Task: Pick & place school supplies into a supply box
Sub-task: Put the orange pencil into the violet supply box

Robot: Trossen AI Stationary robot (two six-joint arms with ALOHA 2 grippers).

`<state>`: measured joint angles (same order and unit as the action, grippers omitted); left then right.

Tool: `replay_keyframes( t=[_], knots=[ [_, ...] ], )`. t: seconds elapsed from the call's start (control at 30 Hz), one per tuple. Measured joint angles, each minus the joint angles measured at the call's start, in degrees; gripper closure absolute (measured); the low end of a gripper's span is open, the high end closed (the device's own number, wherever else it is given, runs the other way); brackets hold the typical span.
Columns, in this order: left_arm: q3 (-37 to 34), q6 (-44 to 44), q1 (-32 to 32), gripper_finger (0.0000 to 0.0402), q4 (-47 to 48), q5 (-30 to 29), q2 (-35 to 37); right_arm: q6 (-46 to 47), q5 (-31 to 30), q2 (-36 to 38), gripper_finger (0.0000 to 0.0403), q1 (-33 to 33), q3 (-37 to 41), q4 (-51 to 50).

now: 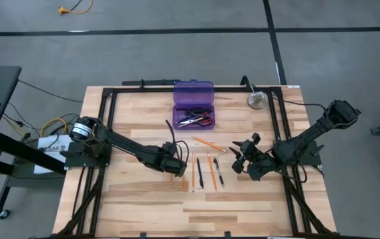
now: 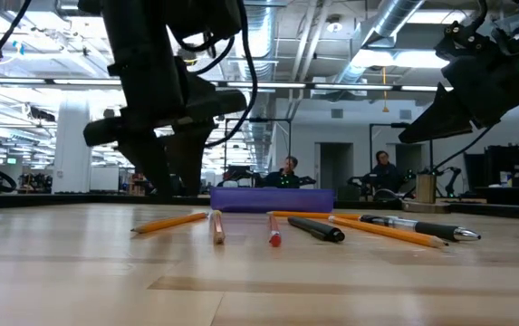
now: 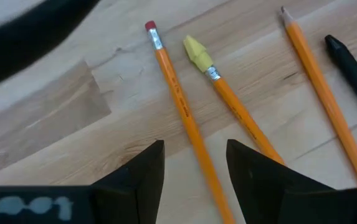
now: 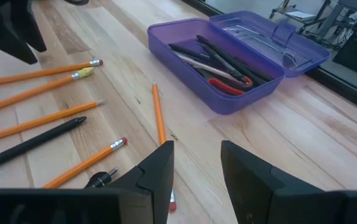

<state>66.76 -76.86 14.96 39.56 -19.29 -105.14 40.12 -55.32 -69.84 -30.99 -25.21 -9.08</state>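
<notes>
Left end effector point(image 3: 194, 171) open | straddling orange pencil point(image 3: 181, 109) | table point(image 3: 53, 118)

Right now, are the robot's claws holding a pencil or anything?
No, nothing is held. The left gripper is open, straddling a pencil lying on the table. The right gripper is open and empty.

an open-plan robotics lab: exposed ceiling ducts point(image 2: 395, 36) and strip lights overhead, grey concrete floor point(image 1: 176, 60) with taped lines, a black-framed wooden bench point(image 1: 143, 199), cables trailing at nine o'clock, and two people point(image 2: 288, 172) seated at distant workstations.
</notes>
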Motion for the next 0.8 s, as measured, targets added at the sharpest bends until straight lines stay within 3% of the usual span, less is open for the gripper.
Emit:
replay_keyframes(
  t=[0.27,0.8],
  knots=[
    [-2.98,-0.17,-0.55,0.0242,-5.12,1.07,0.0,0.01,0.01,0.0,0.0277,0.01,0.0,-0.09],
    [-3.21,-0.42,-0.61,0.0242,-6.1,1.05,0.0,0.44,0.01,0.0,0.0277,0.01,0.0,-0.33]
  ],
)
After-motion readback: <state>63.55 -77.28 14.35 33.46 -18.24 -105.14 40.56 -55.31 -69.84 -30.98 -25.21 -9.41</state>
